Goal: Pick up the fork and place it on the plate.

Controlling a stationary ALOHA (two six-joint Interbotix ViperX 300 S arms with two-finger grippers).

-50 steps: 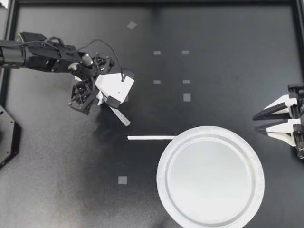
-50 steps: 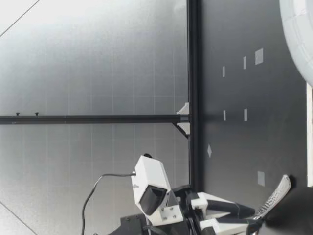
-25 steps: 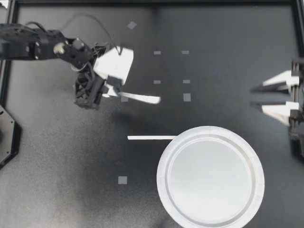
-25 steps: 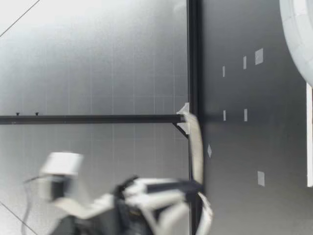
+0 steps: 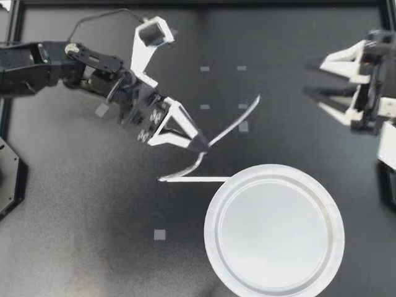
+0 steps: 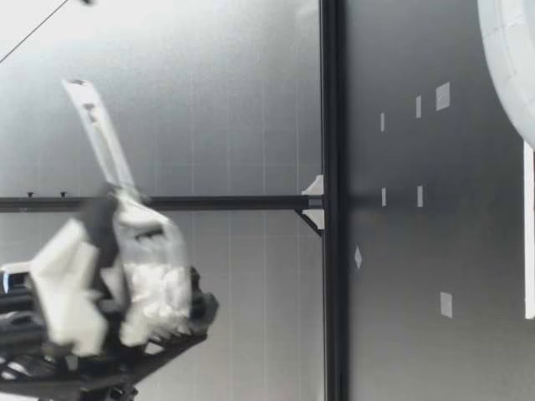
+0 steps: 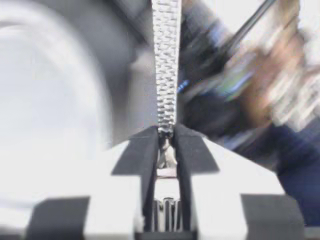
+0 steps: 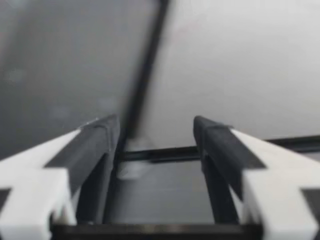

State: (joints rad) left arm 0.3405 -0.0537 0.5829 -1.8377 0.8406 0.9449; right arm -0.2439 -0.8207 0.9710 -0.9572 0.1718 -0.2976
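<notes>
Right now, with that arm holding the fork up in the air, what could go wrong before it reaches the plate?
1. My left gripper pinches the fork only at its fingertips, with a long length sticking out, so the fork might pivot or slip.
2. The fork is beside the plate, not over it. Letting go now would probably drop it on the table.

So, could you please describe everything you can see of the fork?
The slim silvery fork, finely textured, is clamped in my left gripper and held in the air above the black table. Its long end juts ahead of the gripper, not yet over the round white plate. Its tines cannot be made out.
</notes>
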